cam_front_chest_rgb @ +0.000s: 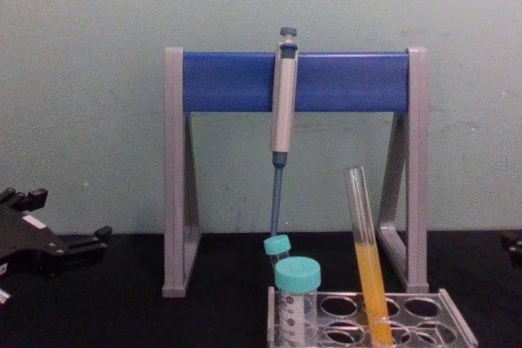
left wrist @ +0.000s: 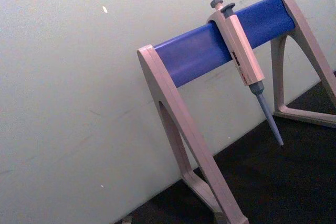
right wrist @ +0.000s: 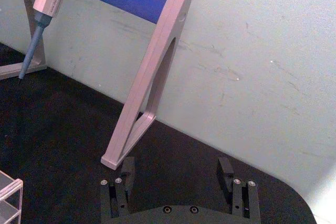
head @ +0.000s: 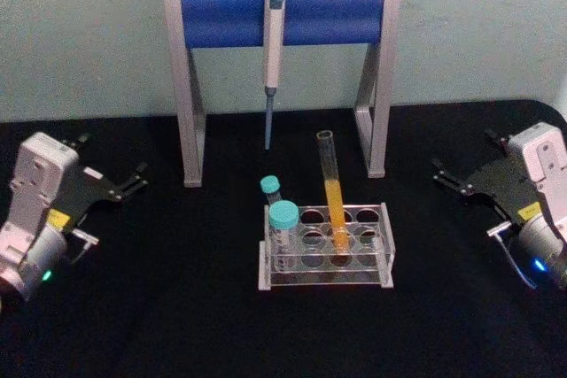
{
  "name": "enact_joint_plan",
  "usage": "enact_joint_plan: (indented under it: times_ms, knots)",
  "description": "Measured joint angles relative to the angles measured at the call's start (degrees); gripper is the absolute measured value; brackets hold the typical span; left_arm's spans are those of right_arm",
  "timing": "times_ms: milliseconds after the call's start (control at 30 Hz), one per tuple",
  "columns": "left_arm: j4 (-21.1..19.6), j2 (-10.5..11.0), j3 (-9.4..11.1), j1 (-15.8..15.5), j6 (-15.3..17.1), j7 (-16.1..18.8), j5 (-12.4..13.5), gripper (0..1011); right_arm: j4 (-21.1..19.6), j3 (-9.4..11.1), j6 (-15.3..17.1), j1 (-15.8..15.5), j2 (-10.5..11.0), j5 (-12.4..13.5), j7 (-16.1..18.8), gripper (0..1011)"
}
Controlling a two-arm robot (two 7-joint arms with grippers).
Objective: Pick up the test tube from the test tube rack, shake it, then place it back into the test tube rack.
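The test tube (head: 333,192) is a long clear glass tube with orange-yellow liquid in its lower half. It stands slightly tilted in a middle hole of the translucent test tube rack (head: 387,238) at the table's centre front, and is also seen in the chest view (cam_front_chest_rgb: 365,258). My left gripper (head: 115,158) rests open at the far left of the table, well away from the rack. Far to the right, my right gripper (head: 464,152) is open too, and its spread fingers (right wrist: 127,170) hold nothing.
Two teal-capped tubes (head: 283,219) stand in the rack's left end. Behind the rack is a grey-and-blue pipette stand (head: 283,15) with a pipette (head: 272,59) hanging from its bar. Black tabletop lies between each gripper and the rack.
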Motion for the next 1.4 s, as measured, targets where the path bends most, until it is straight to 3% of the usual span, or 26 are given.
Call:
enact_joint_plan:
  times_ms: [1400]
  knots:
    - [0.0,0.0,0.0,0.0,0.0,0.0,0.0,1001,0.0,0.0,0.0,0.0,0.0,0.0,0.0,1000]
